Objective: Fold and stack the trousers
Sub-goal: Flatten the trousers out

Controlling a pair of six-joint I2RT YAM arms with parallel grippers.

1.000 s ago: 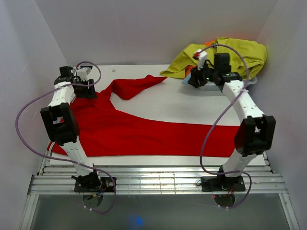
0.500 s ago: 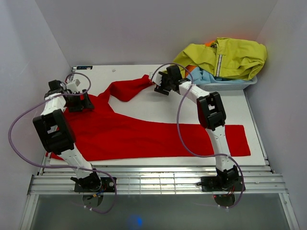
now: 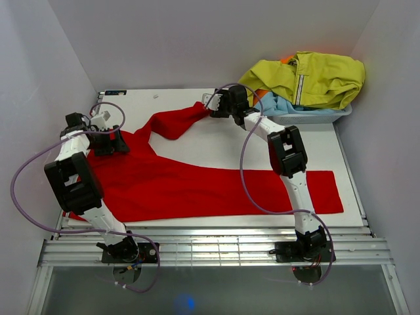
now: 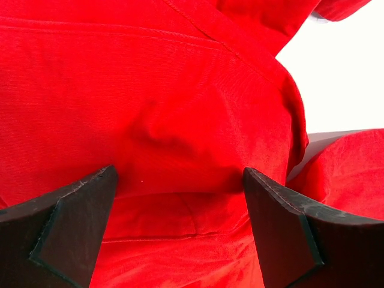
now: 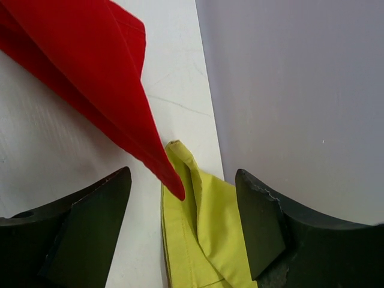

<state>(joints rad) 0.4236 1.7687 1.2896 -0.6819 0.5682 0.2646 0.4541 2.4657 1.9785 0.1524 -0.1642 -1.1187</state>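
Far left of the basket [image 3: 326, 117], the waist end of the trousers [image 3: 197, 184] lies bunched. The left gripper [image 4: 180, 174] sits over it with its jaws spread, a soft ridge of red cloth between the fingers but nothing pinched yet. From there one leg runs flat along the near side of the table [image 3: 223, 141] to a spot straight in front of the basket. The other leg curls away toward the basket's left corner, its end narrowed to a point. The right gripper [image 5: 182, 180] hangs over that point, also released, with the red tip between its fingers. An edge of the yellow-green jacket [image 3: 321, 75] is touching or overlapping that tip; I cannot tell which.

I judge the step in hand to be a two-point grab, waist on one side and far leg end on the other, so the curled leg can be laid over the flat one. On the right I want to come down a little further from the basket, onto red cloth only, since closing at the very tip risks catching the jacket or slipping off. On the left I would bite through the whole ridge, both layers if I can, so the waist does not peel apart when lifted. I would close both before either lifts and raise just enough to clear the table. Keeping the cloth lightly taut between them should let the leg land straight, edges matched.
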